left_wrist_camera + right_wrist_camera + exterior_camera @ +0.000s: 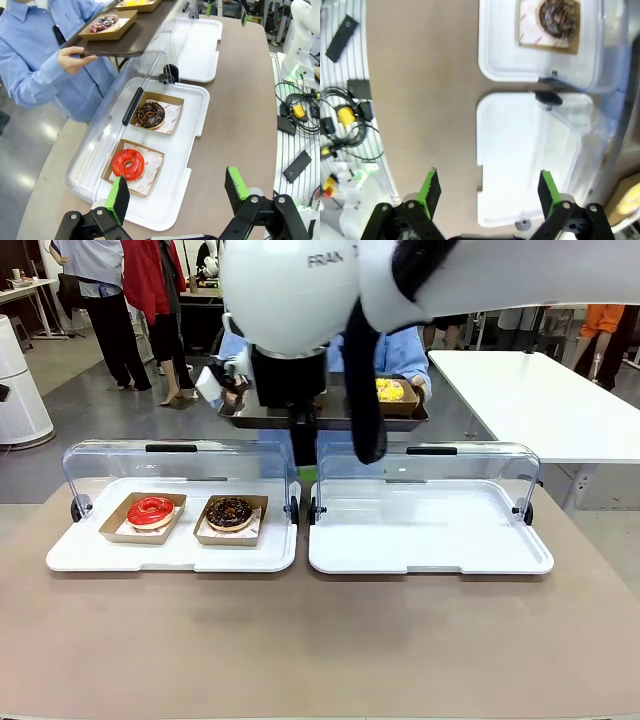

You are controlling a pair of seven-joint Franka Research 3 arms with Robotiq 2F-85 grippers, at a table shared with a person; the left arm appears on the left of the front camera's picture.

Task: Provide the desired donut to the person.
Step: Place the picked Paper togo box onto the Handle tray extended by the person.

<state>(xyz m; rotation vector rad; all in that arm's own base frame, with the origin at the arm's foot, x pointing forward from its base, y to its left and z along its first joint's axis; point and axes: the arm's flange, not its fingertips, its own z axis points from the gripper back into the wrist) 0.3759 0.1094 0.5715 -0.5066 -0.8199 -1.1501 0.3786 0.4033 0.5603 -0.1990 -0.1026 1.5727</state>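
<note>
Left gripper (175, 192) up close in the left wrist view, jaws wide, holding nothing, off to the side of the near white tray (172, 197). On that tray: red donut (128, 164), then chocolate donut (150, 114). Right gripper (487, 192) in its own view, jaws wide too, above the bare white tray (520, 155). Farther off in the left wrist view, the person (45, 55) holding a dark tray (127, 45) with a sprinkled donut (104, 22). From the front, a yellow donut (389, 390) on it too.

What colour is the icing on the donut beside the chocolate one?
Bright red, glossy. The red donut shows best in the left wrist view.
</note>
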